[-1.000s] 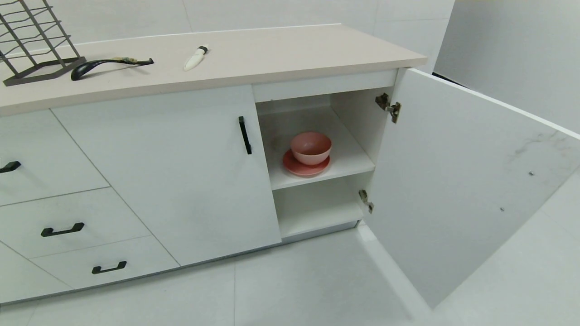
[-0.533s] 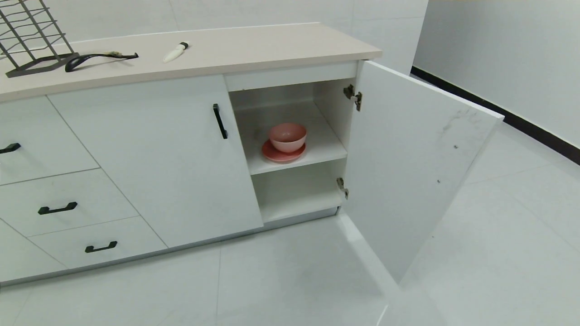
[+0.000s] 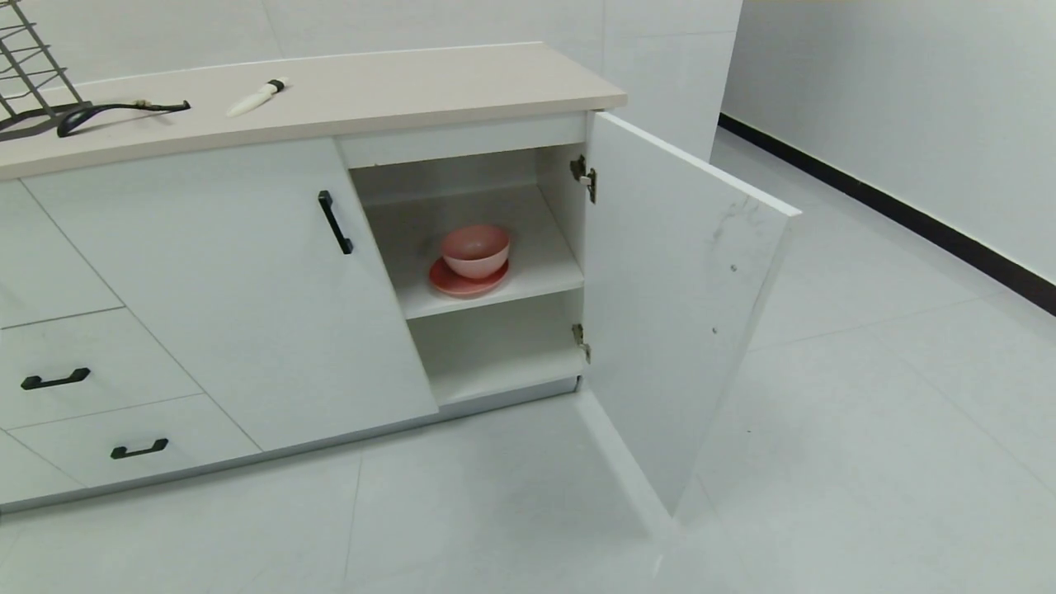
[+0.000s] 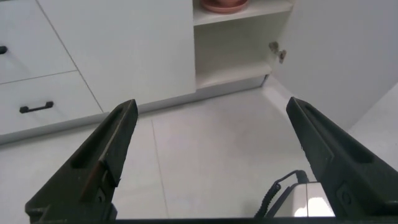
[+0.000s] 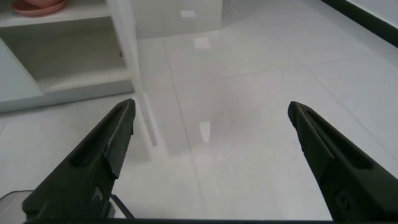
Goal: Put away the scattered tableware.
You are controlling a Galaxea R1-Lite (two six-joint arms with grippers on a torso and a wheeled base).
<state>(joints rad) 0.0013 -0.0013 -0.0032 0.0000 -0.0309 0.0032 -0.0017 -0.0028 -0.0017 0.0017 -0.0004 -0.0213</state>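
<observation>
We count one bowl [image 3: 474, 250] on one plate [image 3: 467, 283]; one ladle [image 3: 115, 110], one knife [image 3: 257, 96] at its 3 o'clock. Left gripper [image 4: 211, 155], right gripper [image 5: 211, 155] spread wide, empty.

pink bowl [image 3: 474, 250] upright on red plate [image 3: 462, 285], upper cabinet shelf [image 3: 540, 276] | black ladle [image 3: 124, 107], white utensil [image 3: 257, 96] flat on counter [image 3: 412, 82]

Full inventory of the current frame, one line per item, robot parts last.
bowl: 1, pink, on the plate, upper shelf of the open cabinet
plate: 1, red, under the bowl
ladle: 1, black, on the countertop, next to the rack
white utensil: 1, white with a dark band, on the countertop
wire rack: 1, dark, countertop's left end
cabinet door: 1, white, swung open
closed door: 1, white, black handle
drawer handles: 2, black, left drawers
left gripper: 1, dark, fingers open, above the floor
right gripper: 1, dark, fingers open, above the floor
</observation>
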